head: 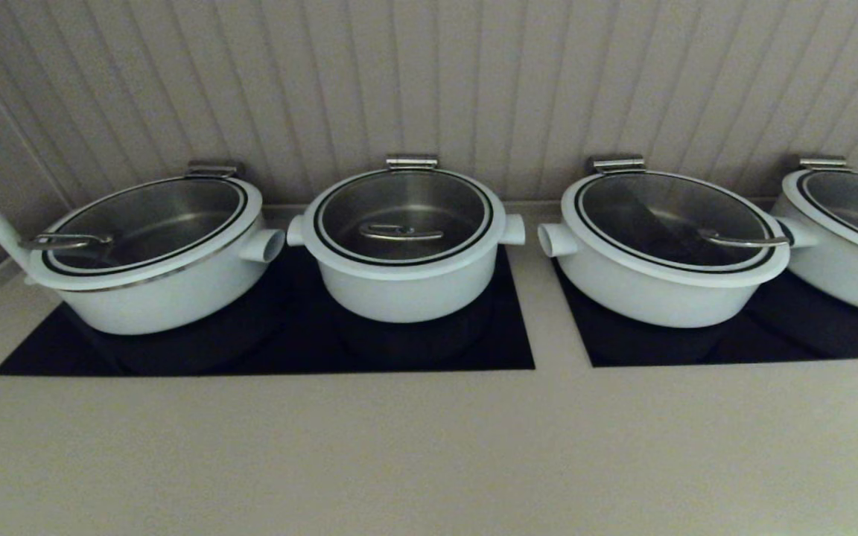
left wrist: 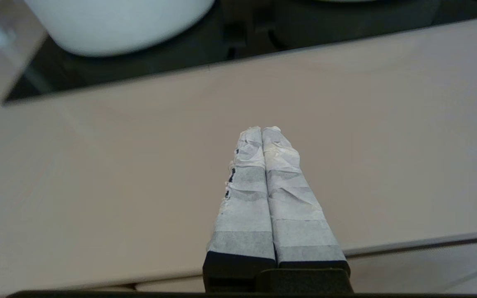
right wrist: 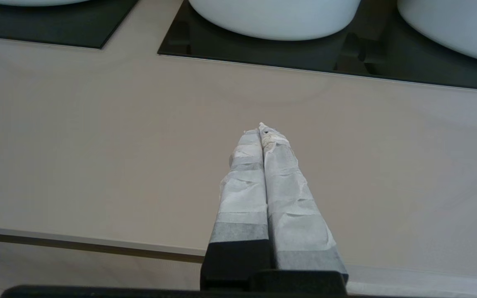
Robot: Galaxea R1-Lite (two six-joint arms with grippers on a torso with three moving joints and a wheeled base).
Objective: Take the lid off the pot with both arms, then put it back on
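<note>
The pot [head: 407, 286], small, deep and white with two stub handles, stands second from the left on a black hob panel [head: 503, 350]. Its glass lid [head: 404, 219] with white rim and a curved steel handle [head: 401, 232] at the centre rests on it. Neither arm shows in the head view. My left gripper [left wrist: 262, 129] is shut and empty over the beige counter near its front edge. My right gripper [right wrist: 260, 129] is shut and empty too, over the counter in front of the right-hand hob.
A wider white pot [head: 153, 260] stands left of the task pot, two more wide pots [head: 667, 253] [head: 853, 238] on a second black panel [head: 697, 350] to the right. A panelled wall [head: 429, 82] runs close behind. The beige counter [head: 399, 447] stretches in front.
</note>
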